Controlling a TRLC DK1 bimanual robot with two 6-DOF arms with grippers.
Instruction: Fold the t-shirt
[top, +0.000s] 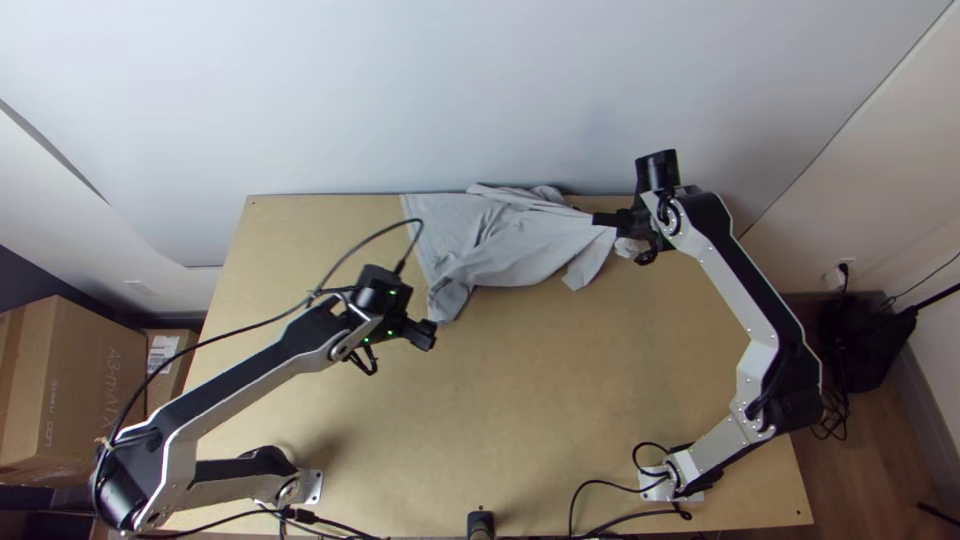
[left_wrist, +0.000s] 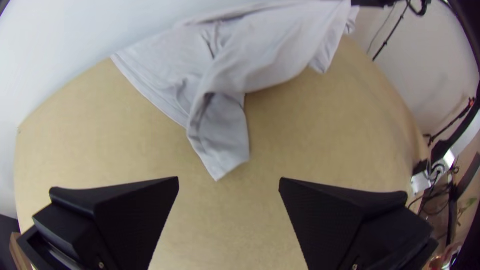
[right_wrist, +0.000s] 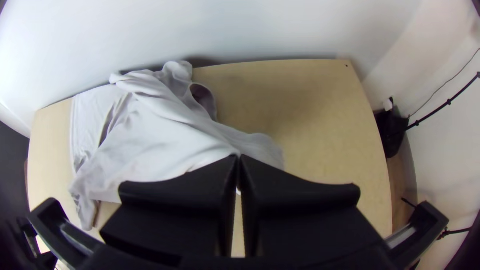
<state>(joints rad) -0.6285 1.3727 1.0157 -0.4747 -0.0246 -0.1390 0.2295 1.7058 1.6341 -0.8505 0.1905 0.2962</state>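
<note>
Right hand (top: 600, 219) clamped on t-shirt (top: 505, 245), pinched cloth hidden between fingers; left hand (top: 428, 337) wide apart; bunched folds obscure layers.

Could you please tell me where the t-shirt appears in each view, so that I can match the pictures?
Top view: the t-shirt, crumpled, near the table's far edge.
Left wrist view: beyond the open left pincer, with one loose end pointing towards it.
Right wrist view: stretching away from the right pincer, which pinches it.
Shared landmark: the far table edge along the pale wall.
</note>
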